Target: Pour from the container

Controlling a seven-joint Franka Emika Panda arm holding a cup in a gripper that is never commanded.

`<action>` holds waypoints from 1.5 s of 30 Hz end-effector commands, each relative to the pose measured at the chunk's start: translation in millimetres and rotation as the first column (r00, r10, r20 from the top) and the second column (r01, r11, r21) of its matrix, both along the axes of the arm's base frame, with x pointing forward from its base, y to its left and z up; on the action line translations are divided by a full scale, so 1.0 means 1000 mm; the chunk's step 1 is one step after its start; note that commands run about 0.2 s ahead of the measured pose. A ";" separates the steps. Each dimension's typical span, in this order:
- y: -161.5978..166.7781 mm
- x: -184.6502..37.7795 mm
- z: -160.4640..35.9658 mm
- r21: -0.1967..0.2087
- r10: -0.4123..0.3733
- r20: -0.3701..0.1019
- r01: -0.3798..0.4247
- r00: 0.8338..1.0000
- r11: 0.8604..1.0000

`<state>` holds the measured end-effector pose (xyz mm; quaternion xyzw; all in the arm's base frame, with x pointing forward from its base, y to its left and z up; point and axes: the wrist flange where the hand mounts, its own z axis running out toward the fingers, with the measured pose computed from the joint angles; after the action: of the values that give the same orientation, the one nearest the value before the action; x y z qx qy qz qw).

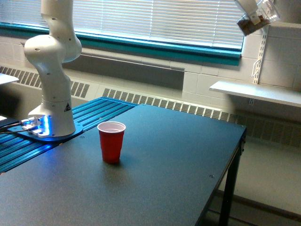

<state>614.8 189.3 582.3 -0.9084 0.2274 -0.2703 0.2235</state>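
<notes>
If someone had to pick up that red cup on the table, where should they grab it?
Probably around the side wall of the red cup, at mid-height, coming in level from the side. It stands upright on the table with its mouth open, and it widens toward the rim, so a grip round the wall should not slip upward off it.

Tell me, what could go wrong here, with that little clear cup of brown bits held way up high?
1. The clear container is tilted near the exterior view's top right corner, far from the red cup. Bits pouring now would likely miss it and scatter on the table or floor.
2. From that height, bits could bounce out of the cup.
3. The red cup looks light and empty; a bump might tip it.
The gripper itself is partly in view.
</notes>
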 end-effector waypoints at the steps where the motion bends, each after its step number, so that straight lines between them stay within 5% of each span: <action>1: 0.020 -0.030 0.036 -0.023 0.040 0.063 -0.038 0.997 0.999; 19: -0.006 -0.088 0.099 -0.032 0.000 0.206 0.007 0.979 0.999; 45: -0.107 -0.134 0.045 -0.108 -0.155 0.161 0.173 0.975 0.979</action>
<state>494.8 100.6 619.9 -0.8838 0.2579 -0.3524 0.1680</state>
